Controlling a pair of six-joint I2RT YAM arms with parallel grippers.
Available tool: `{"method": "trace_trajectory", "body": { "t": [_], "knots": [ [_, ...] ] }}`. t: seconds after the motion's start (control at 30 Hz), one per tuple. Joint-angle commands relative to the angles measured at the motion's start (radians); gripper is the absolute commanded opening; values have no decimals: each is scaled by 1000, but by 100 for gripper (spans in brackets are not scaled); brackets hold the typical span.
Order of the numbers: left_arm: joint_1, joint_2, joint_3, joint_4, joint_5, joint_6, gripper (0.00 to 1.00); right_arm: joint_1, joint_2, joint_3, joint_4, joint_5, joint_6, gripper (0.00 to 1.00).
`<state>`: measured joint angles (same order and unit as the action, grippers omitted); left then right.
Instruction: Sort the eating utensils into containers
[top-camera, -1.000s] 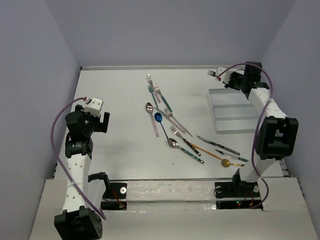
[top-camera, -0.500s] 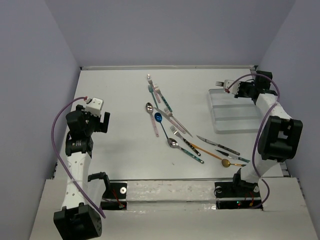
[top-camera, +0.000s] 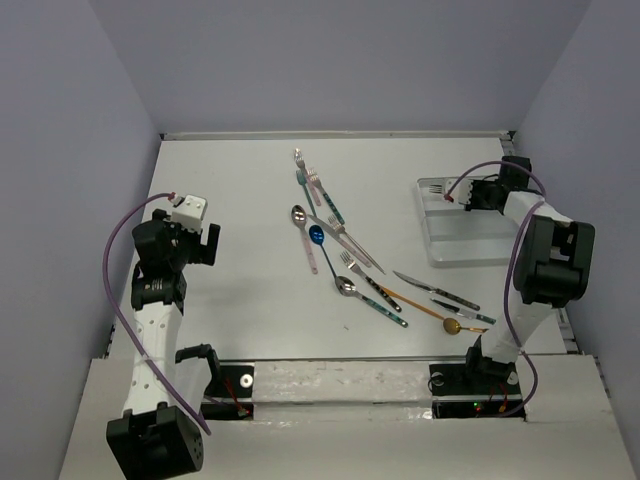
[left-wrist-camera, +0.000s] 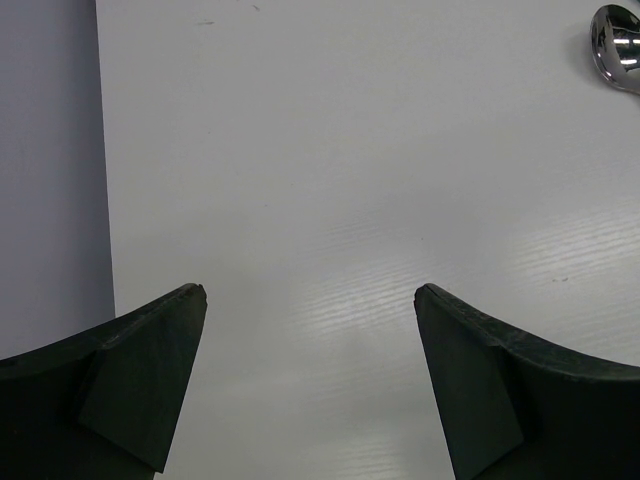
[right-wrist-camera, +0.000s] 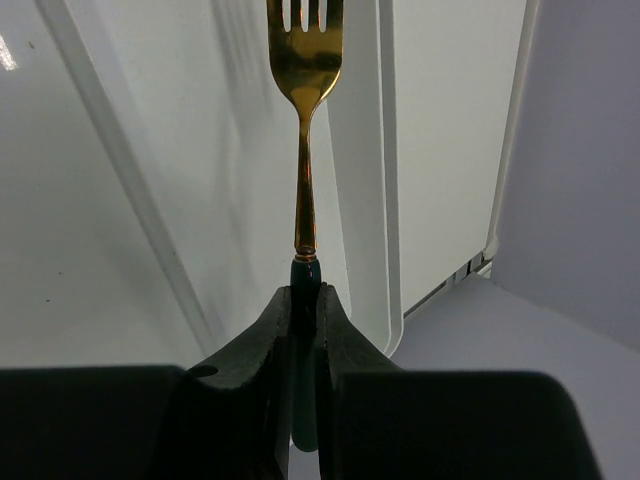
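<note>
My right gripper is shut on the dark green handle of a gold-headed fork. It holds the fork over the far compartment of the white cutlery tray, and the fork's head points left near the tray's far left corner. The right gripper also shows in the top view. Several utensils lie scattered mid-table, from a pink fork down to a gold spoon. My left gripper is open and empty over bare table at the left, also visible in the top view.
A spoon bowl shows at the upper right of the left wrist view. The grey side wall runs along that view's left edge. The tray sits close to the table's right edge and the right wall.
My right gripper has carried the fork from beyond the tray's far edge toward me and down over the tray's far compartment. The left arm has not moved.
</note>
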<state>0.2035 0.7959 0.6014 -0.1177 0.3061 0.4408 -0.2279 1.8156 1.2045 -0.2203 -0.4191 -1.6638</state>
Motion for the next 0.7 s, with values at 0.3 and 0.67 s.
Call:
{"method": "trace_trajectory", "body": {
  "t": [0.3, 0.67],
  "knots": [
    [-1, 26, 20, 30, -18, -5, 99, -2, 129, 138, 52, 63, -77, 0],
    [-3, 42, 23, 32, -42, -11, 99, 50, 269, 243, 79, 103, -28, 0]
  ]
}}
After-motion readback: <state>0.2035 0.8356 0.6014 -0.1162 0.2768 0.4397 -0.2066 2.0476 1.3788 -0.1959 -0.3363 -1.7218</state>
